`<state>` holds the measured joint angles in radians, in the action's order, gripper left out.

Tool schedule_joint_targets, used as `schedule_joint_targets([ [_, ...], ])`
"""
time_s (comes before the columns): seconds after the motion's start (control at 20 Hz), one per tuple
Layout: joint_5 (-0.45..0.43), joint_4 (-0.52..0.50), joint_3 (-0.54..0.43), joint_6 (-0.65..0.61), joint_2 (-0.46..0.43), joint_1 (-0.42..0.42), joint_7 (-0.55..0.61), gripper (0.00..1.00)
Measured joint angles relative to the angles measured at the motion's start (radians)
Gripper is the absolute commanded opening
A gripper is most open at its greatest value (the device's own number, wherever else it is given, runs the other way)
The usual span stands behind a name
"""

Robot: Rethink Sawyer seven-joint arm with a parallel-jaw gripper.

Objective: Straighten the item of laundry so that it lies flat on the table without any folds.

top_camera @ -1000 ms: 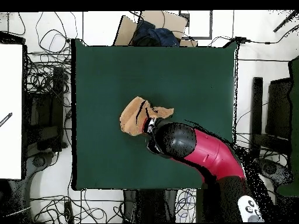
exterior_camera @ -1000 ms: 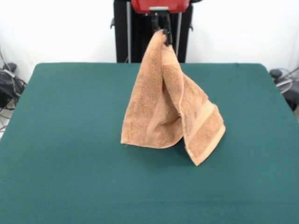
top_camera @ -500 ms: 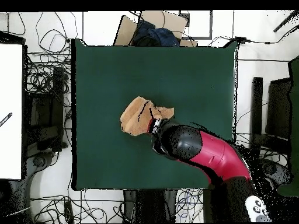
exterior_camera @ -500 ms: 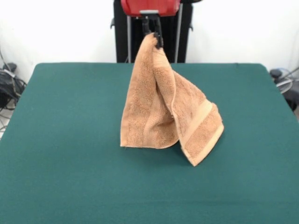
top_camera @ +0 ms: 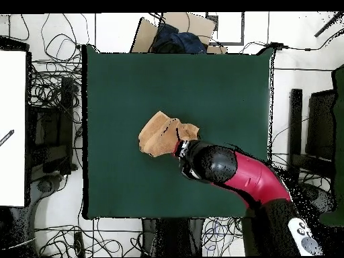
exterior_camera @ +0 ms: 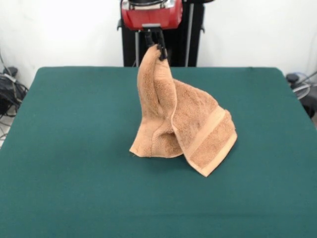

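Observation:
An orange-tan terry towel [exterior_camera: 183, 124] hangs in a peaked tent shape over the dark green table [exterior_camera: 74, 148], its lower edges resting on the cloth. One corner is pinched at the top by my gripper [exterior_camera: 154, 46], which is shut on it below the red arm head. A woven band runs across the lower right flap. From overhead the towel [top_camera: 160, 133] shows as a crumpled patch near the table's middle [top_camera: 222, 87], with the red and black arm [top_camera: 235, 175] covering its lower right side and the gripper itself.
Tangled cables [top_camera: 54, 87] lie on the floor left of the table in the overhead view. A cardboard box with dark cloth [top_camera: 176, 37] sits past the table's top edge. A white panel [top_camera: 12, 127] stands at the far left.
The gripper has carried the held corner to the left and lower in the front view. The towel has slumped, with more of it lying on the table.

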<state>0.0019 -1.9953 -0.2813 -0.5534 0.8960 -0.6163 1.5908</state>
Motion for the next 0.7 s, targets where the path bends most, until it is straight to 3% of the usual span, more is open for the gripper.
schedule_joint_targets([
  [0.7,-0.108,0.000,-0.033,0.000,-0.077,-0.065,0.000,0.00],
])
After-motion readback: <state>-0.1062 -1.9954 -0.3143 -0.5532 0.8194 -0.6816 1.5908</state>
